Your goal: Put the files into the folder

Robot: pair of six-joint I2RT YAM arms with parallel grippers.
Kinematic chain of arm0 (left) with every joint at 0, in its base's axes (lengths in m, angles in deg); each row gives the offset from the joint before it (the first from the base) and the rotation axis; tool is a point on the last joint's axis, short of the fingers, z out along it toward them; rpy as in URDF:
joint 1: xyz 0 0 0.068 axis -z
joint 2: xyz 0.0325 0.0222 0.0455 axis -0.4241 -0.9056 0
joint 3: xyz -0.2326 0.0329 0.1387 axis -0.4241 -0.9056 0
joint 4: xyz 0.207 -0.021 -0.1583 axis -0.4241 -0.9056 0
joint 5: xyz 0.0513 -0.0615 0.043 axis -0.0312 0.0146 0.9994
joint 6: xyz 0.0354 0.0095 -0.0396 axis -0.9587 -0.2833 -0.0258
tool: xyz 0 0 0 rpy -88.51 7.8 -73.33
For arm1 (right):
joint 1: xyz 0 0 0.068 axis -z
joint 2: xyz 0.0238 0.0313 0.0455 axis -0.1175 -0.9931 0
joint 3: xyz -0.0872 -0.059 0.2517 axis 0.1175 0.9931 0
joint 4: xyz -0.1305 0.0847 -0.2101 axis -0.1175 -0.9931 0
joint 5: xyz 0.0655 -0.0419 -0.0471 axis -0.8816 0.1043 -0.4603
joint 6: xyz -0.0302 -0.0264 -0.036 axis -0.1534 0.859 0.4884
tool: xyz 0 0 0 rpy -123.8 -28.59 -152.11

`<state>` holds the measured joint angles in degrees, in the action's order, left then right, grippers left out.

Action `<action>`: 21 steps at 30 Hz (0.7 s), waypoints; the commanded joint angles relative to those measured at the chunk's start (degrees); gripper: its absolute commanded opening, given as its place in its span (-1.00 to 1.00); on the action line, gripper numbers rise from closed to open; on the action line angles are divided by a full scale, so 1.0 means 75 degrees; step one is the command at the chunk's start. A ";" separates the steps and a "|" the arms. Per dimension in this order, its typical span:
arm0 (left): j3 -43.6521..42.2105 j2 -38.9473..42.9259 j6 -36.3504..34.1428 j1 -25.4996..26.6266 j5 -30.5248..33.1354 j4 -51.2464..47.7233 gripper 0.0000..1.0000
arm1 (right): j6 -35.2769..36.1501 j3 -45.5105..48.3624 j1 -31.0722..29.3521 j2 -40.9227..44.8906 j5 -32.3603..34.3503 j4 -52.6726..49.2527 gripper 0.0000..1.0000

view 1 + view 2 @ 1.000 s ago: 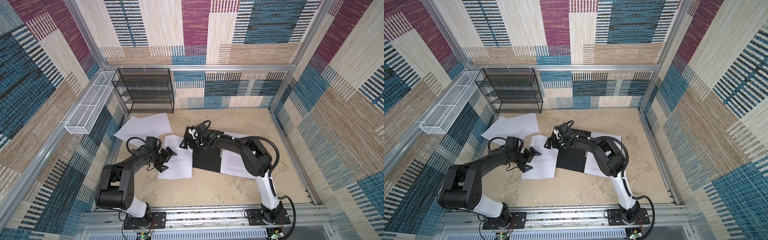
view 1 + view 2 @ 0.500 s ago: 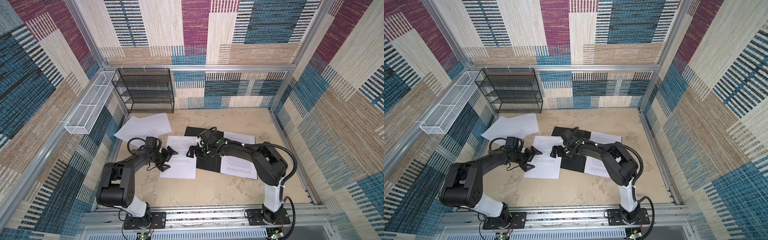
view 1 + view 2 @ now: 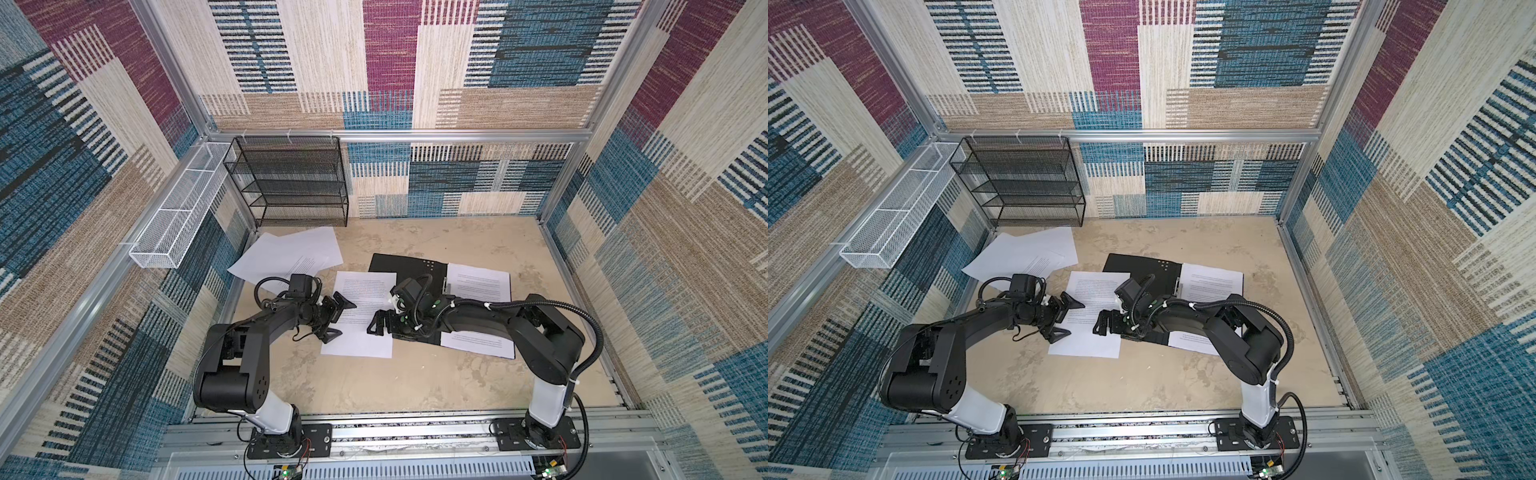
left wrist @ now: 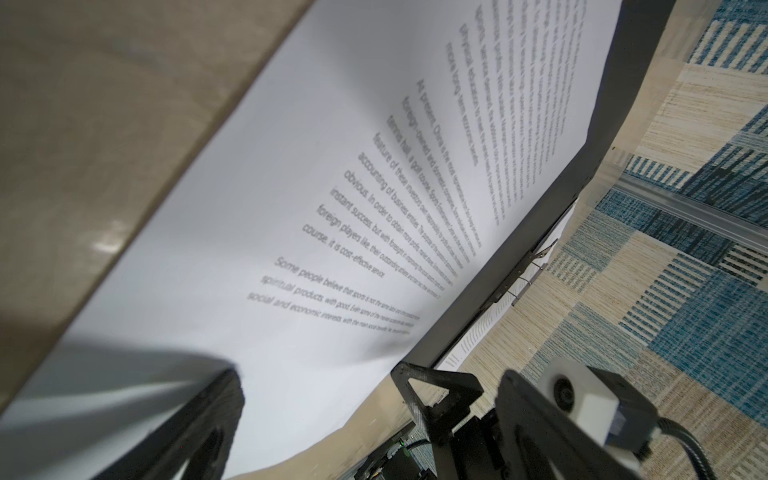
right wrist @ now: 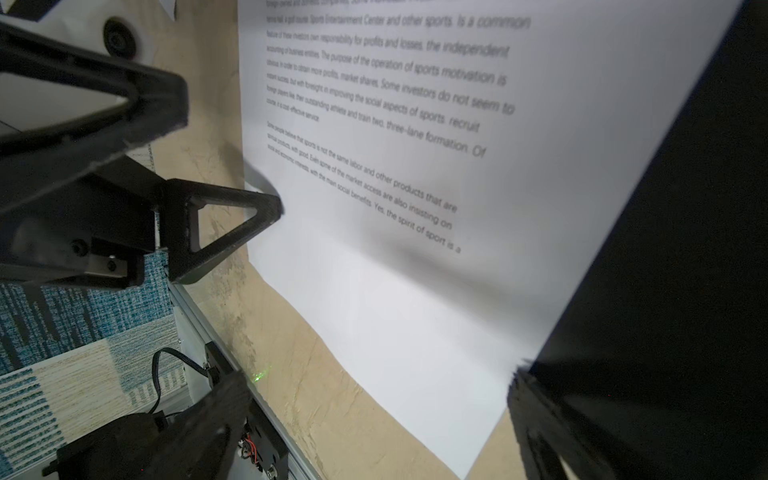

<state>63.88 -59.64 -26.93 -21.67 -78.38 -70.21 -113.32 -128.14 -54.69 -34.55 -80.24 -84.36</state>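
Top views both show the desk [image 3: 415, 386] with the folder [image 3: 405, 266] lying open near the centre, a little toward 1 o'clock, its black inside facing up. Of the files, a loose pile [image 3: 291, 253] rests at 10 o'clock, one filed sheet [image 3: 478, 282] lies on the folder's 3 o'clock half, and a printed centre sheet [image 3: 361, 307] lies flat in the middle, with its 1 o'clock corner over the folder's edge. The left jaws stand wide and empty at the 9 o'clock edge of the centre sheet. The right jaws, also wide and empty, hang low over its 3 o'clock side. I judge this sheet to be very light, thin and limp, and easy to crease. It probably slides on the smooth desk, so a pinch from straight above would find little to grip. A better hold seems to be the free 9 o'clock edge or the 7 o'clock corner, once it is lifted slightly. The folder looks stiffer and heavier and should stay in place.
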 commanded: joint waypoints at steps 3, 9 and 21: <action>-0.0310 -0.0151 -0.0202 -0.0048 0.1174 -0.0724 0.98 | -0.0947 0.0395 -0.0063 0.0265 0.0202 -0.0076 0.99; -0.0348 -0.0116 -0.0293 -0.0151 0.1140 -0.0694 0.98 | -0.1063 0.0588 -0.0102 0.0654 0.0997 -0.0480 0.99; -0.0463 0.0083 -0.0404 -0.0315 0.1139 -0.0829 0.98 | -0.1277 0.0129 -0.0418 -0.0045 0.0114 0.0634 0.99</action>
<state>61.50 -58.61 -27.76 -23.68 -81.74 -66.93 -121.28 -127.46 -57.71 -35.01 -78.09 -80.34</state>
